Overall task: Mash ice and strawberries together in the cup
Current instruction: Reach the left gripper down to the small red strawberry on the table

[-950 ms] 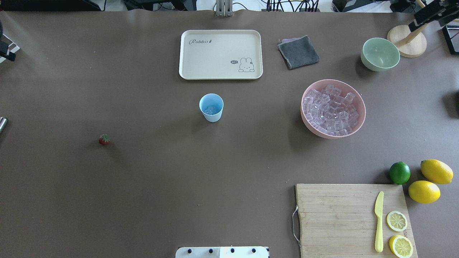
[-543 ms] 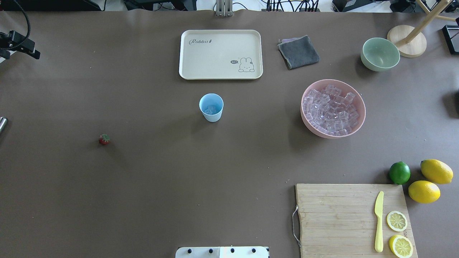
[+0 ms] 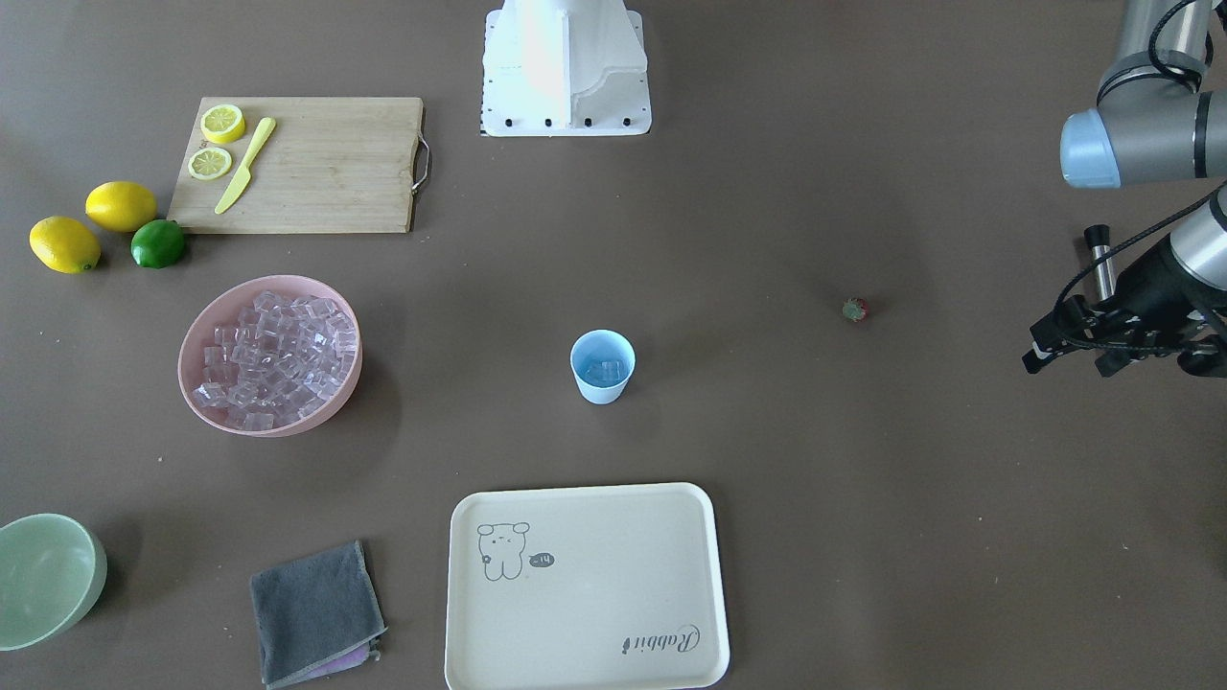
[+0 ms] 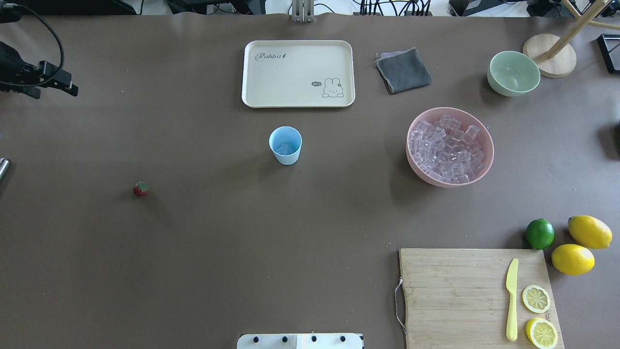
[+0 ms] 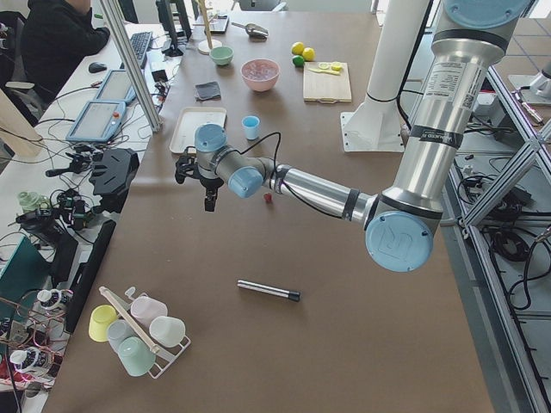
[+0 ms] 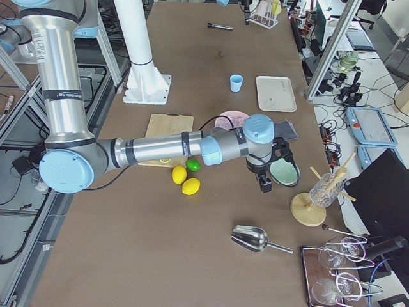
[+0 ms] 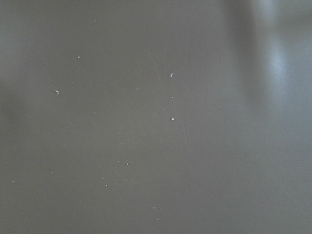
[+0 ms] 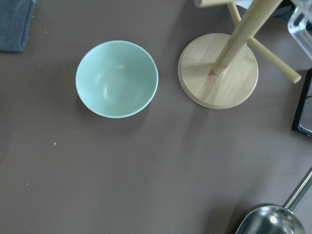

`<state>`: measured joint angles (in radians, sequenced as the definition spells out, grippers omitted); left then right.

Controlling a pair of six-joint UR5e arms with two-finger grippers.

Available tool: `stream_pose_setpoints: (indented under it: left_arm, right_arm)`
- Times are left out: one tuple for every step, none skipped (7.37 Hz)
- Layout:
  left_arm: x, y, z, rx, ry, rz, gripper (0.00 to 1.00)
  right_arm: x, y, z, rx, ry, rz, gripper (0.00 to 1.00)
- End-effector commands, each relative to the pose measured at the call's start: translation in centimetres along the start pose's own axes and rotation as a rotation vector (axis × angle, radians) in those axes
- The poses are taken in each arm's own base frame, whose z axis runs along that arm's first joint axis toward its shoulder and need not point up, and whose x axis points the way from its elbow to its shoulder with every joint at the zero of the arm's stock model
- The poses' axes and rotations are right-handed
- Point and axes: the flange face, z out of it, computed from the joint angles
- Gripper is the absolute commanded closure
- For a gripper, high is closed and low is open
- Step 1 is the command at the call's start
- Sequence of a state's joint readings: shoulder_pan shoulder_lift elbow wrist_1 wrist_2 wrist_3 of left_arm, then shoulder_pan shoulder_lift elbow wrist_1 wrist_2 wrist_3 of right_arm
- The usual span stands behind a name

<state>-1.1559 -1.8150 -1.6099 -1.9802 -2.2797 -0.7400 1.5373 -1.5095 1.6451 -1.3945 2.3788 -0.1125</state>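
Two claws: left claw (image 4: 65,83) fingers apart, empty; right claw (image 6: 264,183) fingers apart, empty.

The brown table (image 4: 193,266) is carrying plenty right now. Dead centre, the light blue cup (image 4: 286,159) is standing upright, with the cream tray (image 4: 290,82) lying flat just beyond it. Out on its own, well apart, the strawberry (image 4: 141,188) is sitting on bare surface. Across on the other side the pink bowl (image 4: 419,174) is resting between the grey cloth (image 4: 403,70) and the wooden cutting board (image 4: 450,295). The lime (image 4: 539,233) and two lemons (image 4: 589,231) are clustering beside the board's corner. The green bowl (image 4: 513,72) is sitting just beside a wooden stand base (image 4: 540,53), a metal scoop (image 6: 255,239) is lying near that end, and a silver rod (image 5: 269,291) is lying near the opposite end.
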Motion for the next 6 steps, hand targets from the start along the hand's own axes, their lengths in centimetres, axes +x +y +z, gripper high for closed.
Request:
stream_pose_setpoints:
  left_arm:
    - [6.4, 2.0, 4.2, -0.001, -0.013, 0.005, 0.01]
    - [8.3, 2.8, 5.0, -0.007, -0.004, 0.013, 0.01]
    - [9.4, 3.9, 6.8, -0.02, -0.021, 0.034, 0.01]
    - [10.8, 5.2, 8.2, -0.018, -0.036, 0.027, 0.01]
    - [12.4, 8.1, 10.9, -0.045, -0.054, 0.022, 0.01]
    - [10.7, 9.8, 10.9, -0.037, -0.041, 0.032, 0.01]
  right_arm:
    - [3.3, 7.5, 0.5, -0.03, 0.004, 0.018, 0.01]
    - [3.9, 7.8, -0.3, -0.016, 0.001, 0.034, 0.01]
    - [3.9, 7.7, -0.1, -0.026, 0.003, 0.042, 0.01]
    - [3.7, 7.4, -0.4, -0.023, 0.004, 0.039, 0.01]
    - [3.7, 7.9, -0.5, -0.024, 0.003, 0.042, 0.01]
    - [3.6, 7.8, -0.6, -0.021, 0.005, 0.039, 0.01]
